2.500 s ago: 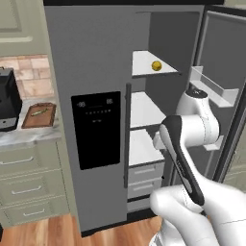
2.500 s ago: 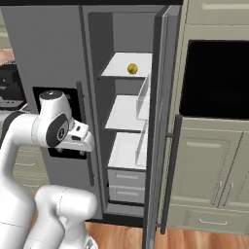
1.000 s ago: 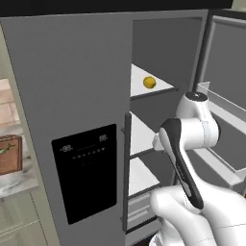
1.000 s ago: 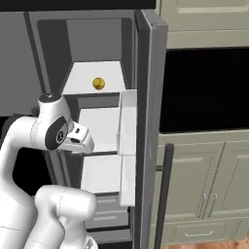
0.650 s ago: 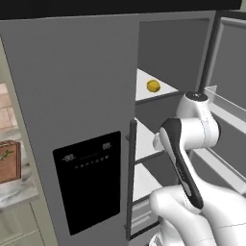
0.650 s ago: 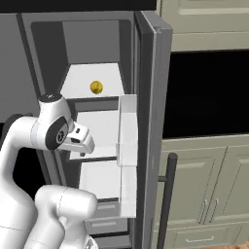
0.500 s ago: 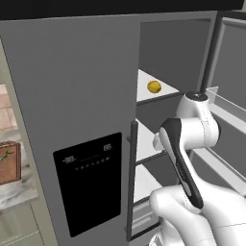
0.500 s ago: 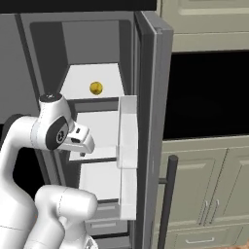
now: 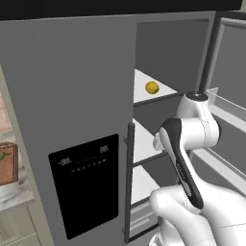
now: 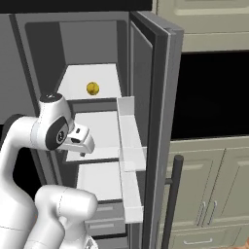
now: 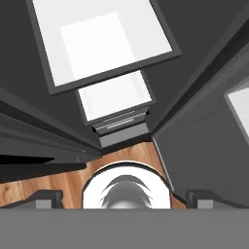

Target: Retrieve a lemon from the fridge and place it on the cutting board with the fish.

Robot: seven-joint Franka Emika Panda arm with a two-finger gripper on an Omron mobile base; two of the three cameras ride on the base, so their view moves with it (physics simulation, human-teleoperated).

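While I scan across from the left base view, I see the cutting board [image 9: 6, 163] with the fish [image 9: 4, 156] on the counter at the far left, then the fridge [image 9: 72, 96] with its right door open. On its upper white shelf sits the lemon [image 9: 152, 87], untouched. My gripper [image 11: 124, 197] points down at the lower shelves, fingers spread wide, holding nothing.

Bare shelf [image 10: 92, 78] around lemon [image 10: 93, 88] — open door [image 10: 155, 97] alongside
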